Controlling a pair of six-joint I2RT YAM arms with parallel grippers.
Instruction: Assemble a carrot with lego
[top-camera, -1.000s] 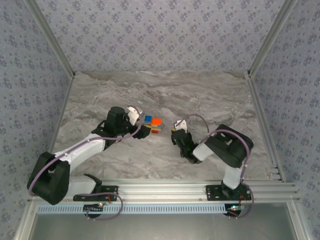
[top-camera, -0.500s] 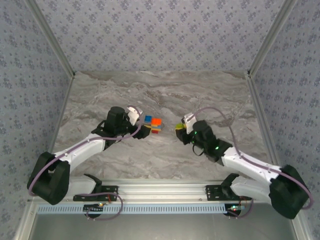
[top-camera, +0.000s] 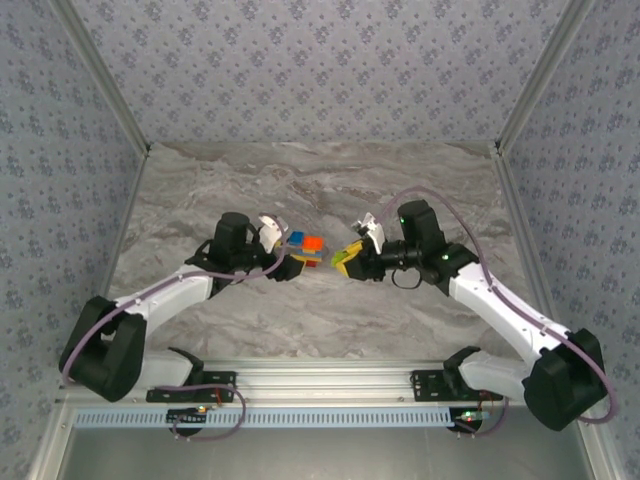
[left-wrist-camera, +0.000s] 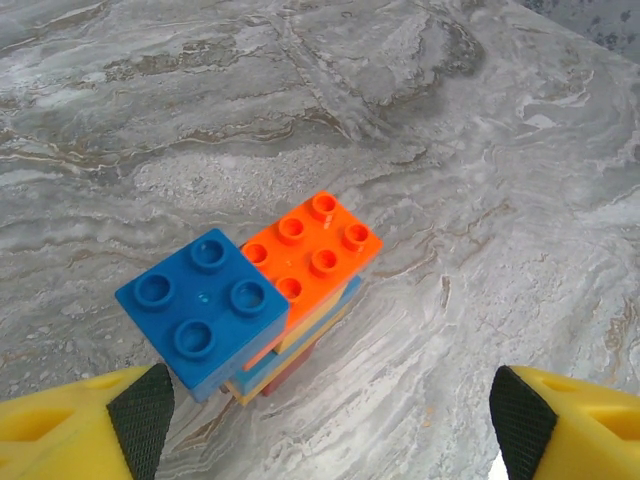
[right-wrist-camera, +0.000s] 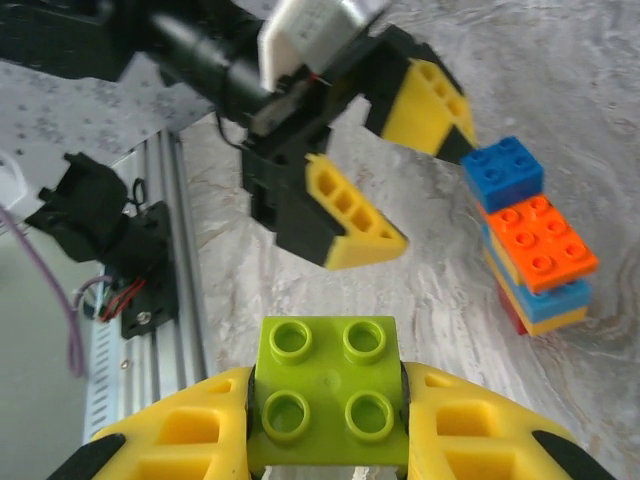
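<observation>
On the grey marbled table (top-camera: 320, 180), the left gripper (left-wrist-camera: 325, 440) stands wide open and empty. The carrot (left-wrist-camera: 265, 295), a stack topped with blue and orange bricks, sits just beyond its tips at 12 o'clock. The right gripper (right-wrist-camera: 325, 425) is clamped on a lime green lego (right-wrist-camera: 325, 385), with the stack standing apart at its 2 o'clock.
</observation>
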